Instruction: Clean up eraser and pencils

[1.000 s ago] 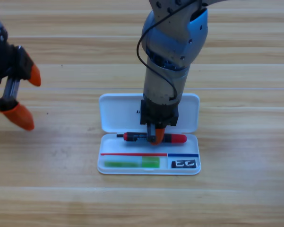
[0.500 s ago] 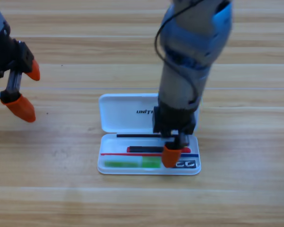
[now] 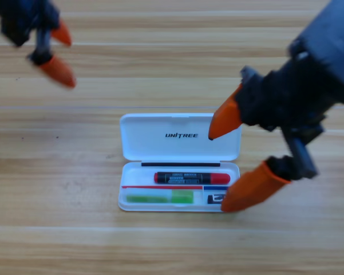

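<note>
High view: going from the left, the left gripper sits up at about 10 o'clock near the picture's top-left corner, well apart from everything else, its two orange jaws spread with a clear gap between them and nothing held.

At the centre of the wooden table lies the white case, open, its lid laid flat towards 12 o'clock and its tray towards 6 o'clock. In the tray's upper compartment the red-and-black pencil lies level, running from 9 to 3 o'clock. Below it, in the lower-left compartment, the green pencil lies parallel to it. At the 3 o'clock end of that lower row sits the eraser, in the small lower-right compartment; its right part is hidden behind an orange jaw.

The right gripper comes in from about 3 o'clock, large in the picture and above the case's right end. Its jaws are wide apart: one tip is over the lid's right side, the other over the tray's lower-right corner. It grips nothing.
</note>
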`<state>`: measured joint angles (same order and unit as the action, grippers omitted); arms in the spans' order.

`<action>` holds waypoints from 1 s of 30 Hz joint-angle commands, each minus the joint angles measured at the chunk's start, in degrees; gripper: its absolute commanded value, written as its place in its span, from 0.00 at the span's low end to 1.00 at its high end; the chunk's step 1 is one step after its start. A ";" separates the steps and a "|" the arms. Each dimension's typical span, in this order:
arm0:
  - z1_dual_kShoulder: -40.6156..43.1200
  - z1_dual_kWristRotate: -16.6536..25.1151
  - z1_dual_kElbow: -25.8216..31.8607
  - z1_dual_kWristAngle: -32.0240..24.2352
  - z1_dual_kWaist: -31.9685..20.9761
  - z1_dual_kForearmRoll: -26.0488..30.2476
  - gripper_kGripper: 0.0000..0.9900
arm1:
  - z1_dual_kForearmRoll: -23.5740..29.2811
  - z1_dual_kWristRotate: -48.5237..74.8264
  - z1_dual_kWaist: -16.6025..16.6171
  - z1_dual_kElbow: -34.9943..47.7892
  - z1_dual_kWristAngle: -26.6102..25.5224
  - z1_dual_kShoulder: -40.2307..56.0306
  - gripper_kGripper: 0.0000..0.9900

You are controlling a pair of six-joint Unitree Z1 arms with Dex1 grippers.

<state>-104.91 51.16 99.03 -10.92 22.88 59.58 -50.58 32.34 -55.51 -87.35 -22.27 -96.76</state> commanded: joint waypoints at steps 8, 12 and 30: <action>-24.56 5.70 16.81 -17.03 -12.07 -0.78 0.00 | 9.97 -4.30 2.16 14.22 -2.43 21.35 1.00; -30.53 6.41 16.19 -21.78 -12.68 -0.78 0.00 | 10.23 -3.51 2.78 16.33 -4.54 21.35 1.00; -36.68 9.39 13.47 -31.00 -2.93 4.40 0.00 | 10.67 -3.07 2.78 17.04 -8.94 20.12 1.00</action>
<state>-139.52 59.44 112.80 -40.25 15.68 61.76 -40.62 29.13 -54.17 -71.82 -30.09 -76.14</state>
